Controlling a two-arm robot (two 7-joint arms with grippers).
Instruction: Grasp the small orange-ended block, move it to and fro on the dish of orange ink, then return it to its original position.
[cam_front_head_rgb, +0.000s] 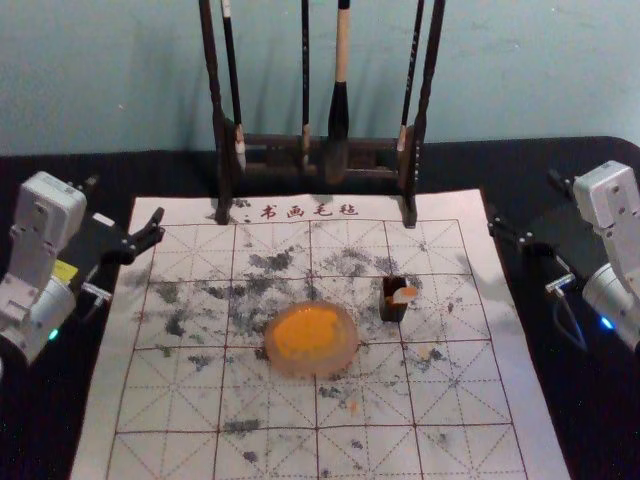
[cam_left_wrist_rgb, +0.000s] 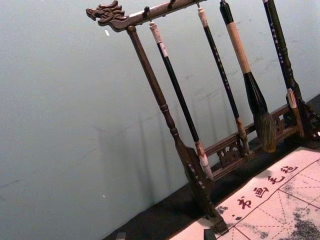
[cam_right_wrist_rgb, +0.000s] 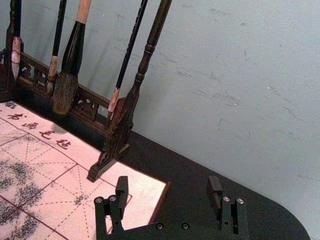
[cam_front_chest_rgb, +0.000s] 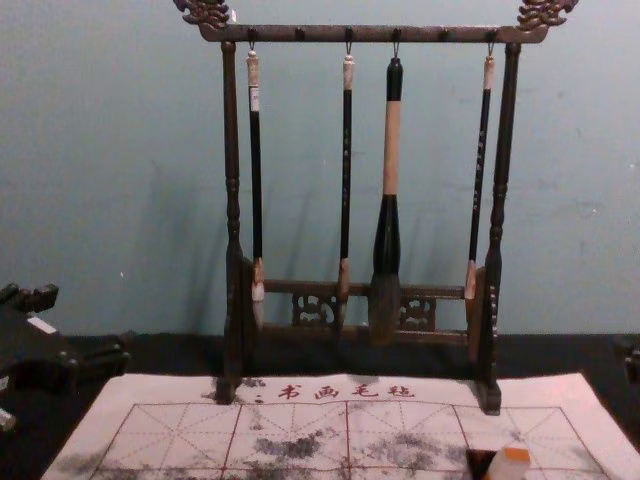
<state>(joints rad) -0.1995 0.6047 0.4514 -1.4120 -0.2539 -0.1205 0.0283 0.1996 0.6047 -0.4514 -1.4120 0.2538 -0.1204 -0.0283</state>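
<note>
While my two arms reach in from the sides, a black table lies under everything, with a big white mat on it, marked with lines and dark smudges. A tall brown rack stands at the far end of the mat, and four brushes hang from it — one is very fat.

My left gripper is by the mat's far left corner, spread wide, with nothing in it. My right gripper is by the far right corner, and it is spread wide and holds nothing too.

The round dish of orange ink sits flat near the middle of the mat. Just beside it, to the right and a bit farther off, is a little dark holder. The smallest thing is the block — it is at the holder's top, tilted, with its orange end sticking out to the right.
</note>
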